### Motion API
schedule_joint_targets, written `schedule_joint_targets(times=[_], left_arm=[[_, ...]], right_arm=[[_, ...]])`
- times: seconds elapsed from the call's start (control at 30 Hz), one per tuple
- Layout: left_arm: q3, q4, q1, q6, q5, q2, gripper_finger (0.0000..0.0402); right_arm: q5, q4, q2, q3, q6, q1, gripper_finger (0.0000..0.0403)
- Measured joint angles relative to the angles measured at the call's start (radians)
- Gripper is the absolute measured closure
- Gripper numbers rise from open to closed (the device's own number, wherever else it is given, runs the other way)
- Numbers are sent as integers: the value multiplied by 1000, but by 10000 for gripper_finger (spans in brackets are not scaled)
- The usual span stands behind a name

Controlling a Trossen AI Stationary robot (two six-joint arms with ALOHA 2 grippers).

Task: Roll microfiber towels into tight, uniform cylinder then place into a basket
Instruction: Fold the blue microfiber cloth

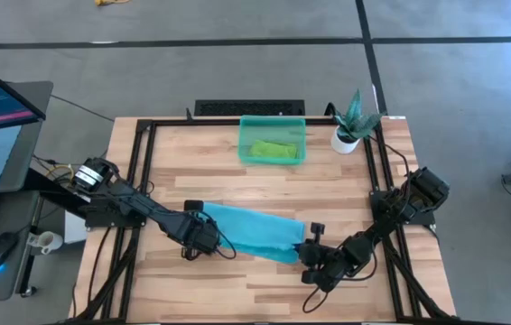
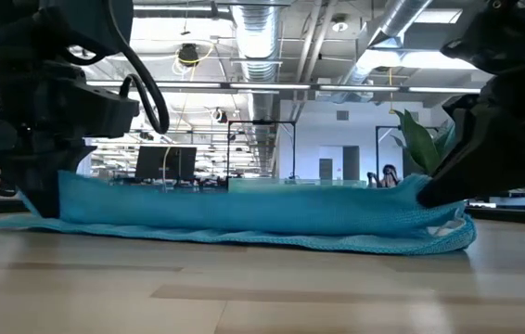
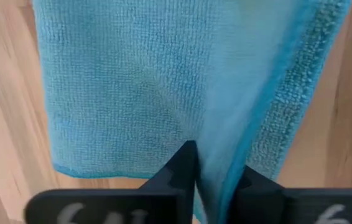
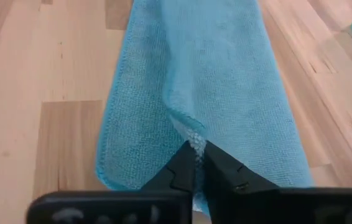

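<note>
Left gripper (image 1: 209, 236) and right gripper (image 1: 308, 252) each pinch an end of the blue towel (image 1: 254, 229)

Even, bright overhead light fills every view, cast by long ceiling strip lamps (image 2: 244, 88) in the low view. The pale wooden slatted table (image 1: 264, 185) shows only soft, faint shadows beneath the arms. In both wrist views the dark fingers (image 3: 179, 177) are blurred, while the light turquoise microfiber towel (image 4: 216, 81) just ahead of them is sharp.
</note>
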Motion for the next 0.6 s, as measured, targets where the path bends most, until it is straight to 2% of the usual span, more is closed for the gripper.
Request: schedule_joint_targets(times=[0.33, 0.6], left_arm=[[0, 1, 0, -14, 63, 0, 281], [45, -32, -13, -30, 94, 0, 263]], right_arm=[[-75, 7, -1, 0, 49, 0, 279], [-201, 3, -1, 26, 116, -3, 224]])
